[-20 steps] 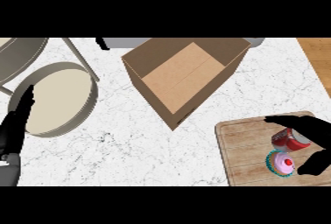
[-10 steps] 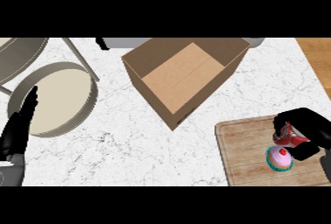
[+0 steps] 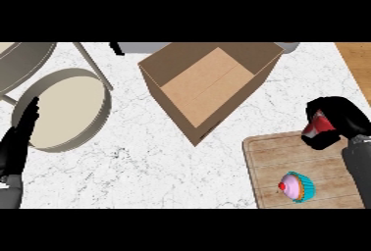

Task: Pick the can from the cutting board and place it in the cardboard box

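A red can (image 3: 316, 125) shows between the curled fingers of my right hand (image 3: 339, 120), which is shut on it above the far edge of the wooden cutting board (image 3: 272, 166) at the lower right. Most of the can is hidden by the hand. The open cardboard box (image 3: 208, 88) stands at the top centre, to the left of the hand and apart from it. My left hand (image 3: 17, 143) rests open at the left edge, fingers up.
A pink cupcake in a teal wrapper (image 3: 297, 186) sits on the board near its front. A round beige plate (image 3: 65, 115) lies at the left beside my left hand. A second round dish (image 3: 22, 61) sits at the top left.
My right hand has closed round the can and lifted it up and away from the cupcake, toward the board's far edge. The left hand has barely shifted.
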